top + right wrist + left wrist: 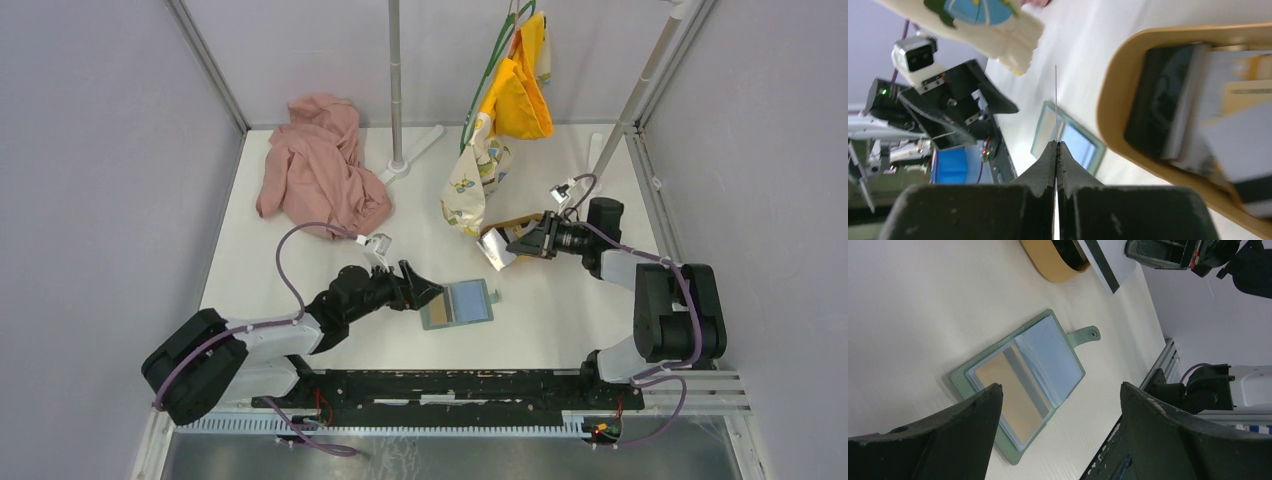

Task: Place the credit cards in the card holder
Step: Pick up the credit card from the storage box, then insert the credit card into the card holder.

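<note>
The green card holder (458,303) lies open on the table, its clear sleeves facing up, one with a tan card in it (1008,390). My left gripper (415,287) is open and empty just left of it; its jaws stand wide apart above its near edge (1060,387). My right gripper (520,243) is shut on a white credit card (496,250) with a dark stripe, held on edge (1055,100) over the table beside the oval wooden tray (1113,100). More black (1155,100) and white cards (1233,145) lie in the tray.
A pink cloth (320,170) lies at the back left. A pole stand (397,150) rises at the back centre. Yellow (520,95) and patterned cloths (470,185) hang just behind the tray. Frame posts stand at the corners.
</note>
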